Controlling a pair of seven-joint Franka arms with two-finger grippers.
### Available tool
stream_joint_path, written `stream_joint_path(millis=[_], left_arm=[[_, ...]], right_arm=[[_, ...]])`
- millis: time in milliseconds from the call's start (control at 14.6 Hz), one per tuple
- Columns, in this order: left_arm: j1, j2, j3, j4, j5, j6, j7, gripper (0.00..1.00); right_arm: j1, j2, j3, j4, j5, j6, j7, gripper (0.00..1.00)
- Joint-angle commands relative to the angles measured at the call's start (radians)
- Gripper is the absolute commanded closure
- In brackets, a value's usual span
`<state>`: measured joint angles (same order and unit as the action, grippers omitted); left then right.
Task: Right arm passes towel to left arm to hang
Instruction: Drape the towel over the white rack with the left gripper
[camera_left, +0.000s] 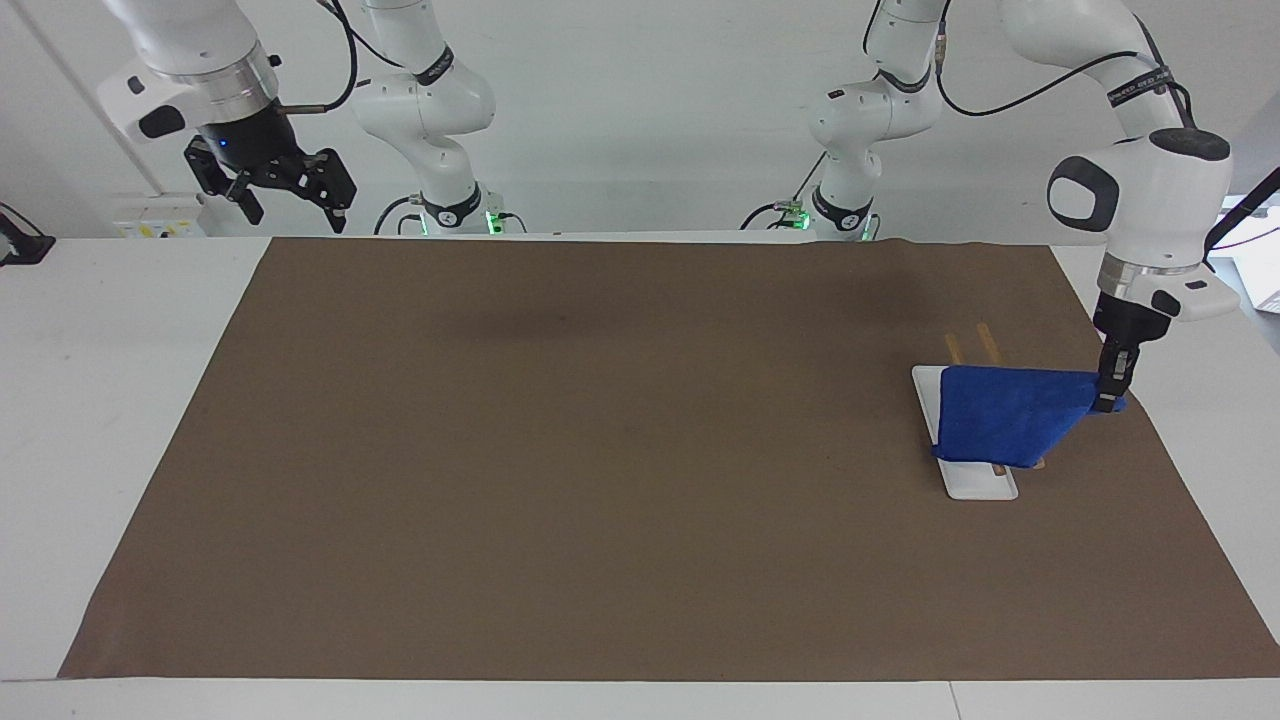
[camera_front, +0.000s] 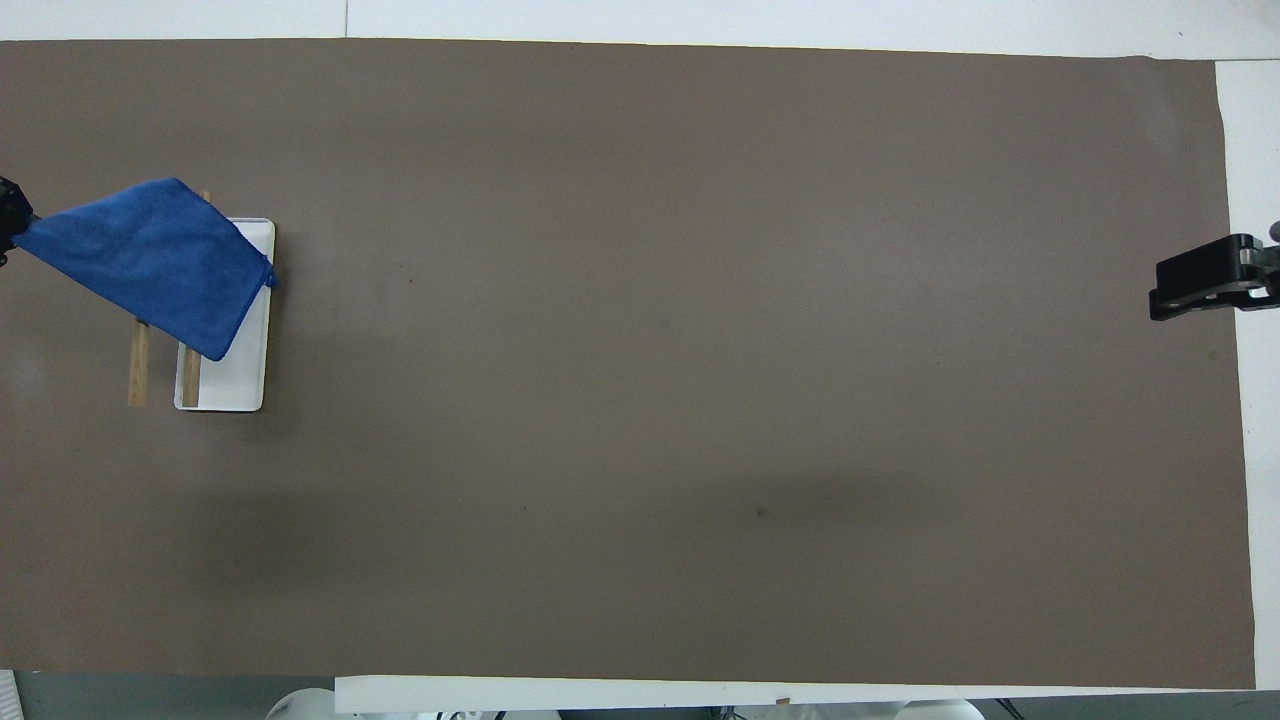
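Observation:
The blue towel lies spread over the two wooden rods of a small rack with a white base, toward the left arm's end of the table. My left gripper is shut on the towel's corner, at the side of the rack toward the table's edge. In the overhead view the towel stretches from the rack base to the frame edge, where only a sliver of the left gripper shows. My right gripper, with its blue light, hangs open and empty, high over the mat's edge at the right arm's end; it also shows in the overhead view.
A brown mat covers most of the white table. The rack's wooden rods stick out from under the towel toward the robots. Both arm bases stand at the robots' edge of the table.

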<state>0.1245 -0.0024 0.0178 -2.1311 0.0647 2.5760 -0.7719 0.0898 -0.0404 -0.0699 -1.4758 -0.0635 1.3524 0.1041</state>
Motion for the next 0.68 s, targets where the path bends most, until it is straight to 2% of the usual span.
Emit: stream_joint_path(millis=[0, 273, 478, 615], left_arm=[[0.012, 0.012, -0.001, -0.007, 0.030, 0.055, 0.013, 0.96], [0.032, 0.018, -0.001, 0.002, 0.081, 0.061, -0.001, 0.96], [0.047, 0.018, -0.001, -0.001, 0.081, 0.087, -0.050, 0.96], [0.046, 0.015, -0.001, -0.010, 0.083, 0.087, -0.055, 0.96]], right_arm=[[-0.044, -0.007, 0.009, -0.015, 0.007, -0.003, -0.035, 0.00], [-0.108, -0.036, 0.024, -0.083, 0.005, 0.002, -0.037, 0.00], [-0.191, -0.029, 0.129, -0.077, 0.002, 0.065, -0.041, 0.00], [-0.203, -0.027, 0.136, -0.074, 0.002, 0.045, -0.041, 0.00]])
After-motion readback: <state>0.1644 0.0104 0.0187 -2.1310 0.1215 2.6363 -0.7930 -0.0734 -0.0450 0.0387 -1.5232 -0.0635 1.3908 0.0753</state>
